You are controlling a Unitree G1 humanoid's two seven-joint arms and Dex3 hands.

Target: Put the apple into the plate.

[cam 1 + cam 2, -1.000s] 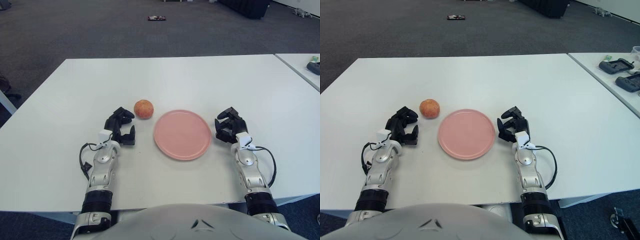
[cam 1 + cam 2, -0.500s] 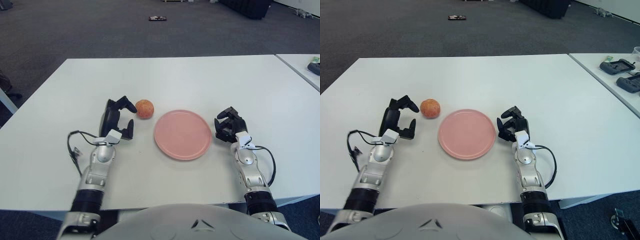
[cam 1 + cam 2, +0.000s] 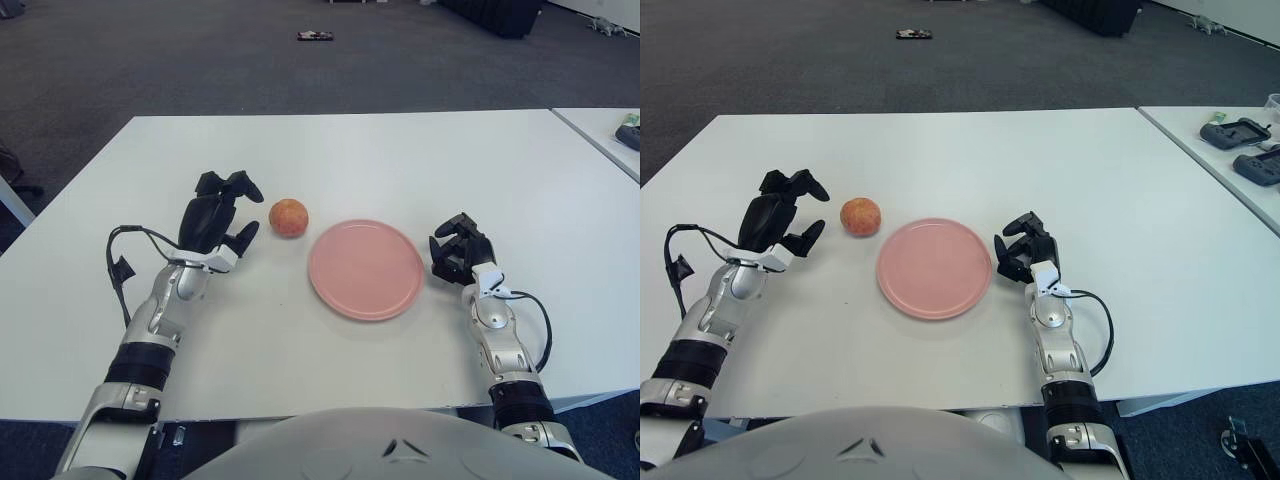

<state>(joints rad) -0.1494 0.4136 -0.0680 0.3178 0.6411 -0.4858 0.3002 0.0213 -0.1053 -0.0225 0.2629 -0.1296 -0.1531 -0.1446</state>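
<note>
A red-orange apple (image 3: 288, 217) sits on the white table (image 3: 330, 150), just left of an empty pink plate (image 3: 365, 268). My left hand (image 3: 220, 215) is raised a little to the left of the apple, fingers spread, holding nothing and not touching the fruit. My right hand (image 3: 458, 250) rests on the table at the plate's right edge, fingers curled and empty.
A second white table (image 3: 1230, 150) with dark devices stands at the right. A small dark object (image 3: 313, 37) lies on the grey carpet far behind. A cable (image 3: 125, 270) loops off my left forearm.
My left hand has lifted off the table, moved left and forward, and opened its fingers beside the apple. The right hand, apple and plate have not moved.
</note>
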